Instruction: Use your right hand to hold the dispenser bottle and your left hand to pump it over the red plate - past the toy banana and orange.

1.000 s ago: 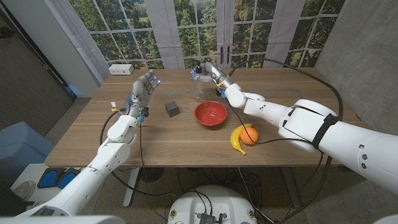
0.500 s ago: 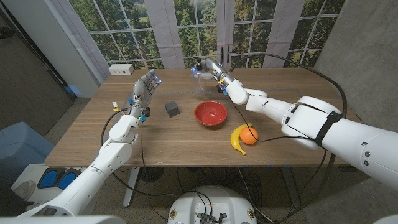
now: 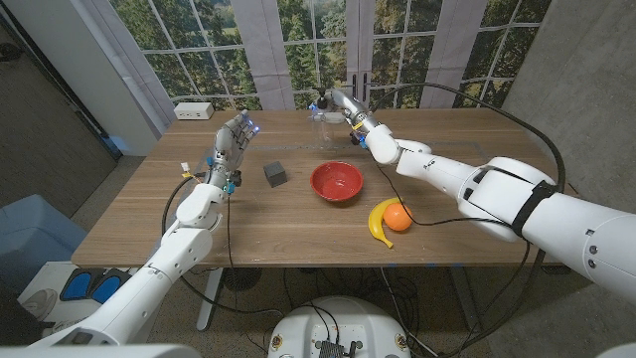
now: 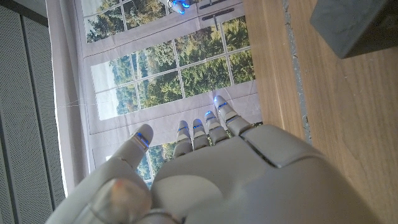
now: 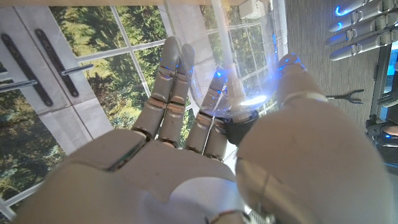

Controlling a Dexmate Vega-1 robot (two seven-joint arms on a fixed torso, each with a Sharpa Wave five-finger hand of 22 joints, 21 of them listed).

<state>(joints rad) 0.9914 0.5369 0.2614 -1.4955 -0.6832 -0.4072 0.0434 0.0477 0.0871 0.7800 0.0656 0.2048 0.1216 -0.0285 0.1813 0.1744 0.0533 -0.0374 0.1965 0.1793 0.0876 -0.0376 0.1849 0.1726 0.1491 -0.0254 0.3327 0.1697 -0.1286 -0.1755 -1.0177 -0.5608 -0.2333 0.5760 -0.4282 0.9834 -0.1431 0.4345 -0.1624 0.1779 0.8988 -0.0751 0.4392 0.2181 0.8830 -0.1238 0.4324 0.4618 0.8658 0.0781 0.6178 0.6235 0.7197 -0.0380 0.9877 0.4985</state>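
Right hand (image 3: pixel 343 107) fingers (image 5: pixel 177 81) wrapped round clear dispenser bottle (image 3: pixel 324 130) at far side of worktop (image 3: pixel 298 229), just behind red bowl (image 3: pixel 336 182). Left hand (image 3: pixel 229 149) raised above worktop, fingers (image 4: pixel 208 127) straight and apart, nothing held. Dark grey cube (image 3: pixel 275 175) sat between left hand and bowl. Toy banana (image 3: pixel 378 223) and orange (image 3: pixel 398 216) touching, nearer front edge.

Right hand (image 3: pixel 340 106) with the dispenser bottle (image 3: pixel 324 130) now slightly farther back, perhaps lifted.
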